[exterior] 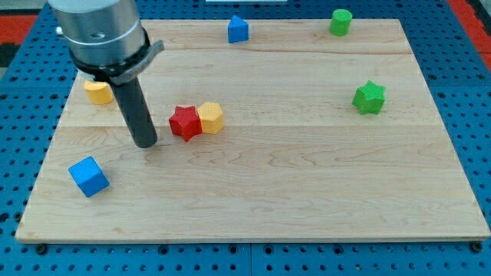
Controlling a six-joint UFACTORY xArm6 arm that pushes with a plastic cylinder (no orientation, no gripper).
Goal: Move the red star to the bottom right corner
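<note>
A grey metal cylinder with a black collar carries my straight dark rod (145, 142).

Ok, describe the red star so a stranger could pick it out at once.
Start from the wooden board and look left of its centre, just to the view's right of my tip. Two blocks sit touching there; the red star is the left one, pointed and red, while its neighbour is a yellow hexagon block.

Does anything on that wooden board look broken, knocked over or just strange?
Nothing looks broken or spilled. The only oddity: the red star sits pressed against a yellow block, while the other blocks stand apart. My tip is just to the star's left in the view, not touching it.
</note>
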